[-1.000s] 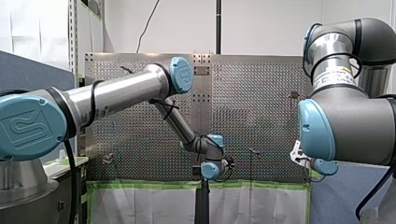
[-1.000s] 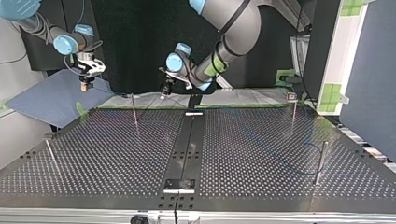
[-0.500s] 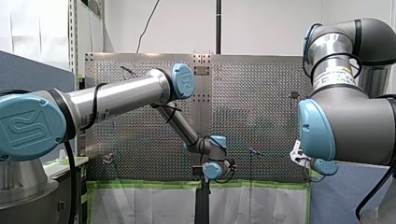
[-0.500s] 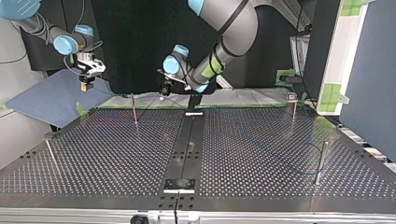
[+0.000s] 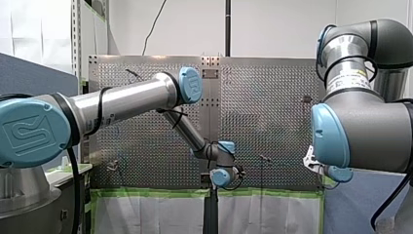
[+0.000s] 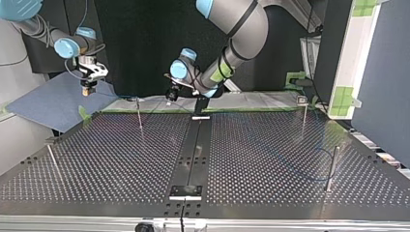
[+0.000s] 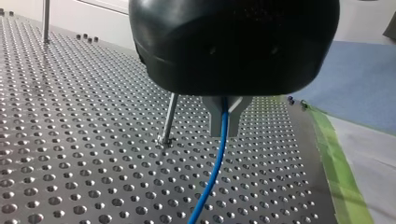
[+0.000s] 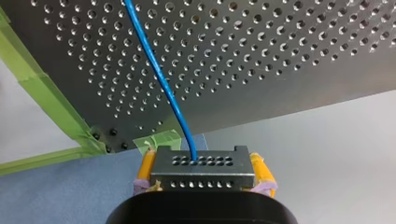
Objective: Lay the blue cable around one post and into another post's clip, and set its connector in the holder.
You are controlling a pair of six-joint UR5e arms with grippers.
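Our left tool (image 7: pixel 224 126) barely shifted, clamps blue cable (image 7: pixel 213 175), which hangs down toward surface (image 7: pixel 70 140). Our right tool (image 8: pixel 203 165) grips connector (image 8: pixel 202 176); cable leaves it straight ahead.

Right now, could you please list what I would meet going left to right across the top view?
Near-left post, my right gripper, thin post, my left gripper, black centre strip, clip-topped post, thick post.

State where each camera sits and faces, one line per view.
Front: behind the shoulders, facing the silver perforated metal table; shows my left arm, my right arm.
Top: across the table, facing both arms.
Left wrist: along my left claw, shut on the thin blue cable.
Right wrist: along my right claw, gripping the grey connector block.
Shared: both wrist views show the cable.
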